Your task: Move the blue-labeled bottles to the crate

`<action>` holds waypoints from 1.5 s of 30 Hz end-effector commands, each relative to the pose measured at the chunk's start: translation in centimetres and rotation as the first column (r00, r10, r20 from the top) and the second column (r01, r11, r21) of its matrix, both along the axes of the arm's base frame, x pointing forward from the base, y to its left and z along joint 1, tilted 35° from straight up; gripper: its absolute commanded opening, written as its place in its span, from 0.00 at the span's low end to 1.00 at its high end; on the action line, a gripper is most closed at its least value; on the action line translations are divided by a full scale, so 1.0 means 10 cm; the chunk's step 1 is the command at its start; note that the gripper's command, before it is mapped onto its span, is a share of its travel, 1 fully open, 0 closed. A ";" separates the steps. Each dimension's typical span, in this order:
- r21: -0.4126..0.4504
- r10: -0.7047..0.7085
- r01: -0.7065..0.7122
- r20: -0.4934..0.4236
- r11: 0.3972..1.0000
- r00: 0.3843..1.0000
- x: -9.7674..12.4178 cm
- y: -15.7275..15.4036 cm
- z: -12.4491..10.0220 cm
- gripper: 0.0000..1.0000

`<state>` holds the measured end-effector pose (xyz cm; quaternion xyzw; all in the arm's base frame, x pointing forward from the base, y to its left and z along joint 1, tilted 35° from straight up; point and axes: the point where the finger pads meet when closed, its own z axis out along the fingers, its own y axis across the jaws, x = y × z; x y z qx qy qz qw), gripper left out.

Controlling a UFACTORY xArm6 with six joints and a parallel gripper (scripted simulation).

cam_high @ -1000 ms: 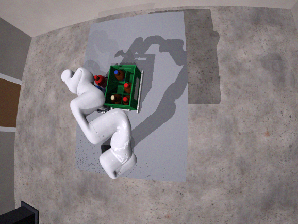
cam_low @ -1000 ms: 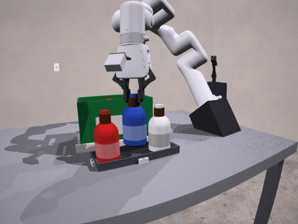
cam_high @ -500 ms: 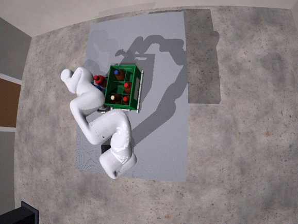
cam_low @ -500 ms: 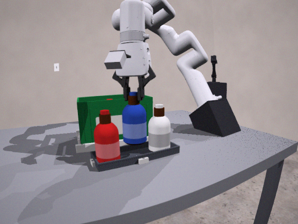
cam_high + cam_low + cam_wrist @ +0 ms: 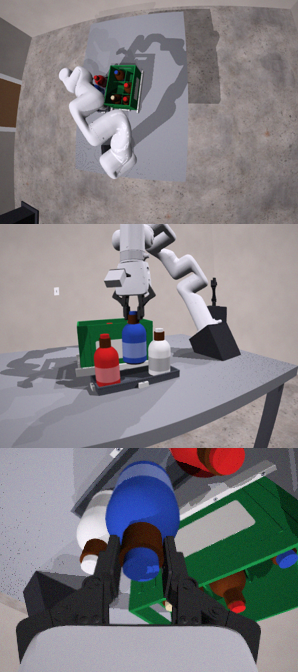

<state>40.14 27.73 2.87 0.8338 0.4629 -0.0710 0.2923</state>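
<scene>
A plain beige wall (image 5: 51,255) stood behind the grey table (image 5: 232,379), bearing one small white switch plate (image 5: 56,291). The tabletop rested on a dark grey leg (image 5: 270,415) and carried broad, hard-edged shadows. Below lay a mottled concrete floor (image 5: 232,155). From above, a brown panel (image 5: 9,103) showed at the left edge and a black box (image 5: 23,215) in the lower corner.
</scene>
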 end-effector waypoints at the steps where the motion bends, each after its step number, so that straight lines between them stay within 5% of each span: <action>1: 0.004 0.001 -0.001 0.003 1.000 1.000 0.00 0.04 0.04 0.00; 45: 0.004 0.001 -0.001 0.003 1.000 1.000 -0.02 0.13 0.18 0.00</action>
